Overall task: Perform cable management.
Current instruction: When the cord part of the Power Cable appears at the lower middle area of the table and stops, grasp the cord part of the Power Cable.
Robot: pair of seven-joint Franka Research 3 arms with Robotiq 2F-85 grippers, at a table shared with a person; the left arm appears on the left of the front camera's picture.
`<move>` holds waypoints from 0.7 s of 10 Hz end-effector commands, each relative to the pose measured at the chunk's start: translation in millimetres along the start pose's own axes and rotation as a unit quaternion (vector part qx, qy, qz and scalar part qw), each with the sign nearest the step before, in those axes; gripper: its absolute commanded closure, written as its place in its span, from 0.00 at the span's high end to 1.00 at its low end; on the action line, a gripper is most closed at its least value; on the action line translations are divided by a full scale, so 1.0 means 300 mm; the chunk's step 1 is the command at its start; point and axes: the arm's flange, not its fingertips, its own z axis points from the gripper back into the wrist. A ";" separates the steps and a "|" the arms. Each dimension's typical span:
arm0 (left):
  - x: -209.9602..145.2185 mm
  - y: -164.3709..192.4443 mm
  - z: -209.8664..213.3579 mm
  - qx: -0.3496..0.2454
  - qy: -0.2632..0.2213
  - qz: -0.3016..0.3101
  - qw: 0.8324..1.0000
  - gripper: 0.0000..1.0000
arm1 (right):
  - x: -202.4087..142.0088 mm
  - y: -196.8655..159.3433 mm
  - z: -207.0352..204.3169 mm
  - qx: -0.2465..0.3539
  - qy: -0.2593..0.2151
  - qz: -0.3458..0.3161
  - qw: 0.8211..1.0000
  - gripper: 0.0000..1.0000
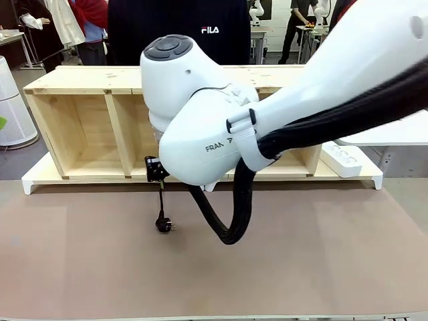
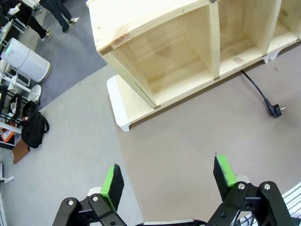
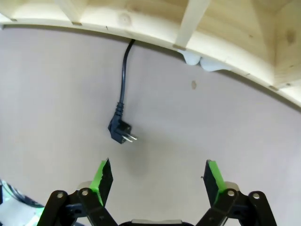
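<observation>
The cable is a thin black cord that comes out from under the wooden shelf unit and lies on the brown table mat. It ends in a chunky black plug with two bare pins. My right gripper hovers open above the mat, with the plug lying ahead of it, nearer its left finger, and nothing between its pads. In the front view the plug lies below my right arm. My left gripper is open and empty, high over the table's left end, far from the cable.
The open-fronted wooden shelf unit stands on a white base along the far side. A white power strip lies at its right end. A person in a black sweater stands behind it. An air purifier stands on the floor.
</observation>
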 end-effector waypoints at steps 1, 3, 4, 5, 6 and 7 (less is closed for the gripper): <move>0.001 0.000 0.000 0.001 -0.001 0.004 1.000 1.00 | 0.077 0.069 -0.022 -0.006 -0.002 -0.045 0.999 1.00; 0.001 0.000 0.000 0.001 -0.001 0.004 1.000 1.00 | 0.079 0.086 -0.046 -0.003 0.000 -0.062 0.998 1.00; 0.001 0.000 0.000 0.001 -0.001 0.004 1.000 1.00 | 0.083 0.085 -0.056 0.001 0.003 -0.068 0.998 1.00; 0.001 0.000 0.000 0.001 -0.001 0.004 1.000 1.00 | 0.076 0.089 -0.063 0.001 0.002 -0.068 0.998 1.00; 0.001 0.000 0.000 0.001 -0.001 0.004 1.000 1.00 | 0.076 0.091 -0.060 0.003 -0.001 -0.065 0.998 1.00; 0.001 0.000 0.000 0.001 -0.001 0.004 1.000 1.00 | 0.074 0.060 -0.049 0.011 0.009 -0.056 0.998 1.00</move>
